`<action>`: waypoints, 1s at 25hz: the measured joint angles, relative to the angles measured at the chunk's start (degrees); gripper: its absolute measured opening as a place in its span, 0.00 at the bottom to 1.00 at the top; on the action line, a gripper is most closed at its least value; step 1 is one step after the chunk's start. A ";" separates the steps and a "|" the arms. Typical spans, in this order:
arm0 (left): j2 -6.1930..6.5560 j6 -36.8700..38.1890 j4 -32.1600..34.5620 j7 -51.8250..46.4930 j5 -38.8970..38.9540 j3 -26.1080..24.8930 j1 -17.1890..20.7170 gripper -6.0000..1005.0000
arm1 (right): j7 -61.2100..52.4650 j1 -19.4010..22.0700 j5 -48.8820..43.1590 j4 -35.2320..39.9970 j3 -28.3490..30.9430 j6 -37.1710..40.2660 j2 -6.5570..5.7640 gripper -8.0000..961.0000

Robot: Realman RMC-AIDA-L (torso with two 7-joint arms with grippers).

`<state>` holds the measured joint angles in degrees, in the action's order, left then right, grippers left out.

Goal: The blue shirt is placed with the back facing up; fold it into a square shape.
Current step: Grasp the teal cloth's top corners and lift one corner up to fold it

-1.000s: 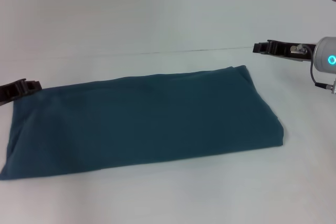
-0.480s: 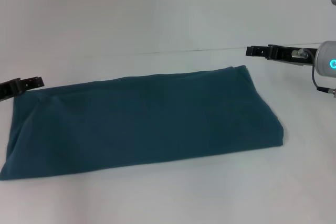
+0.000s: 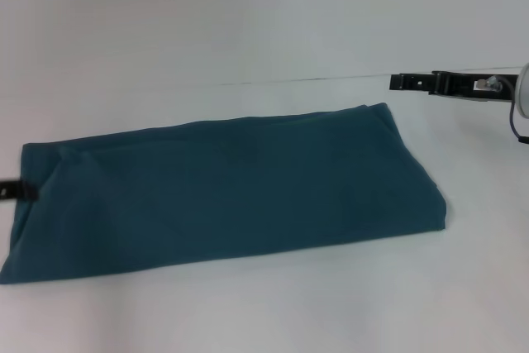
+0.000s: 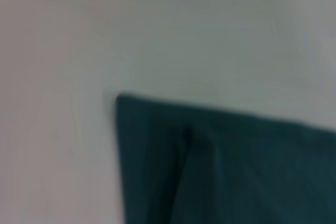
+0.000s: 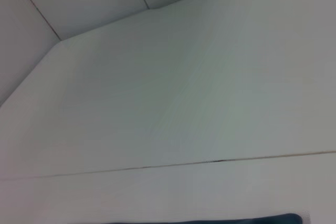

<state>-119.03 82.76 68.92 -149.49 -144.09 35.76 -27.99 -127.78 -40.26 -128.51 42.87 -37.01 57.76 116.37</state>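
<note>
Jaws on both sides are beyond what I can judge: I see only a sliver of my left gripper (image 3: 18, 190) at the left edge of the frame, hovering over the left end of the blue shirt (image 3: 223, 192), and my right gripper (image 3: 397, 82) reaches in level from the upper right, apart from the cloth's far right corner. Shirt lies as a long folded band across the middle of the white table (image 3: 248, 22), and I read no writing or label on it.
</note>
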 joint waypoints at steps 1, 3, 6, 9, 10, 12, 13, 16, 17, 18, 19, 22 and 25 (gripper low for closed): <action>-0.03 1.94 1.20 -0.83 -1.58 0.03 0.17 0.92 | 0.00 0.00 0.00 0.00 0.00 0.00 0.00 0.98; -0.24 5.65 3.53 -2.41 -5.04 0.06 0.43 0.93 | -0.06 0.32 0.01 0.68 0.01 0.42 0.00 0.98; -0.45 10.16 5.60 -4.03 -8.99 0.11 0.45 0.93 | -0.07 0.47 0.00 1.12 0.02 0.85 -0.07 0.98; -0.22 13.21 5.99 -5.44 -10.32 0.08 0.22 0.93 | 0.21 0.55 -0.01 1.50 -0.03 1.13 -0.21 0.97; -0.03 14.08 5.93 -6.10 -10.52 0.04 0.16 0.93 | 0.38 0.60 -0.01 1.52 -0.04 1.20 -0.24 0.97; 0.13 14.80 5.60 -7.66 -10.60 0.02 0.09 0.93 | 0.56 0.67 -0.01 1.58 -0.03 1.22 -0.34 0.97; 0.13 14.80 5.60 -7.66 -10.60 0.02 0.09 0.93 | 0.67 0.69 -0.01 1.59 -0.04 1.23 -0.36 0.97; -0.09 14.22 4.64 -9.04 -10.79 0.08 -0.15 0.93 | 1.28 0.73 -0.01 1.61 -0.07 1.51 -0.37 0.97; -0.17 13.64 3.89 -9.57 -10.93 0.04 -0.31 0.93 | 1.61 0.75 -0.01 1.62 -0.10 1.63 -0.36 0.97; -0.19 12.98 2.92 -10.05 -11.07 0.00 -0.51 0.93 | 1.83 0.78 -0.01 1.63 -0.11 1.72 -0.34 0.97; -0.15 12.29 1.81 -10.62 -11.21 0.00 -0.79 0.93 | 2.02 0.79 -0.01 1.65 -0.11 1.91 -0.28 0.97; 0.00 10.55 -0.50 -11.61 -11.40 -0.03 -1.28 0.93 | 2.60 0.80 -0.01 1.73 -0.22 1.97 -0.21 0.97; 0.09 8.23 -1.71 -12.83 -11.43 -0.16 -1.40 0.93 | 3.19 0.81 0.01 1.75 -0.28 1.97 -0.19 0.97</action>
<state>-118.94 90.99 67.21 -162.32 -155.52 35.59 -29.39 -124.60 -39.45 -128.50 44.63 -37.29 59.73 116.18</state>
